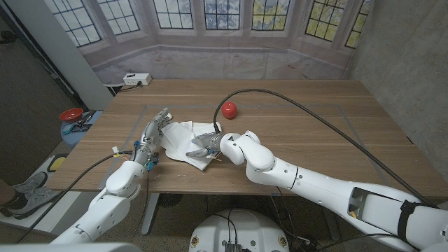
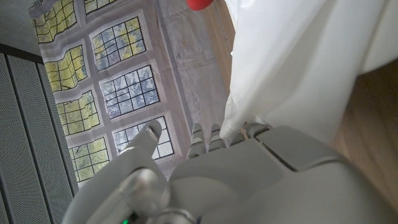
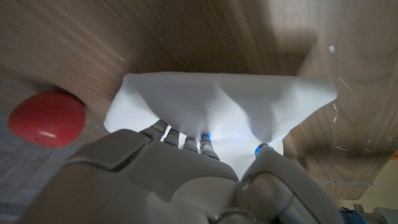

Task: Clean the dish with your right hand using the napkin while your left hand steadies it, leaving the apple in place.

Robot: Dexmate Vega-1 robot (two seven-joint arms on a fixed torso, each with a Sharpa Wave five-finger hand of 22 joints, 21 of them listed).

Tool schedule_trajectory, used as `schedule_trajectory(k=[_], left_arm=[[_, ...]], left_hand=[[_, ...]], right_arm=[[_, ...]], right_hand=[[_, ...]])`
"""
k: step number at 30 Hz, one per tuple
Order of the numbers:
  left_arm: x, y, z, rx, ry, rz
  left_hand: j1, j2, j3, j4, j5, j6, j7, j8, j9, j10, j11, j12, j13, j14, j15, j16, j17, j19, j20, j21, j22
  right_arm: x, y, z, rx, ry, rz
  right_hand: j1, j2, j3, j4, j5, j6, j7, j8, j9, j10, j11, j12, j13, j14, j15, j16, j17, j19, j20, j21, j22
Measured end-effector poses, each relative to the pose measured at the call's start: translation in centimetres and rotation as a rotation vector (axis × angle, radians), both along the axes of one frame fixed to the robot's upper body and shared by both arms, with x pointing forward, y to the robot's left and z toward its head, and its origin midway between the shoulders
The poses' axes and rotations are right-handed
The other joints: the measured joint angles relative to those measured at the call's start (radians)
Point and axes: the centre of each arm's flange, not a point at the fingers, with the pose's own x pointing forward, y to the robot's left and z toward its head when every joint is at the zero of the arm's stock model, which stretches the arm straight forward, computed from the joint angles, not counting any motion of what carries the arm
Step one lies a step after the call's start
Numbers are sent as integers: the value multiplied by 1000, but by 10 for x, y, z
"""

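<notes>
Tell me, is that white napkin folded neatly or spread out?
Spread but rumpled: the napkin lies loosely on the table, creased, with the right hand pressing on it.

We see a wooden tabletop, a backdrop of paned windows, and grey walls beside it.

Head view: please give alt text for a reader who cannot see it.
The right hand presses on a white napkin near the wooden table's front edge, while the left hand hovers at the napkin's left side. A red apple sits just behind them, apart from both hands.
</notes>
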Motion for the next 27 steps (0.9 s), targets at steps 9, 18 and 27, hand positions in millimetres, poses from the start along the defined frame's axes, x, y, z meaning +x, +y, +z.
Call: schedule_trajectory(k=[9,18,27], left_arm=[[-1,2,-1,-2,0,3],[-1,3,-1,-3,1,5],[0,3,1,-3,1,6]], left_hand=[[0,0,1,7,0,0,0,0,0,0,0,0,0,0,0,0,0,0,0,0,0],[-4,4,-1,10,0,-4,-4,0,0,0,0,0,0,0,0,0,0,0,0,0,0],[-9,-1,-1,10,0,-5,-5,0,0,0,0,0,0,0,0,0,0,0,0,0,0]], right_arm=[[11,4,1,12,17,2],[19,8,5,21,22,6],[32,8,11,31,33,-1]], right_hand=[[-14,0,0,0,8,9,-9,0,0,9,-9,0,0,4,-8,0,0,4,-4,-3,-4],[-21,-8,0,0,8,5,-13,0,0,9,-9,0,0,5,-9,0,-3,0,-8,0,-5],[-30,-9,0,0,8,10,-18,0,0,11,-18,0,0,0,-14,0,-3,-2,-9,0,-5]])
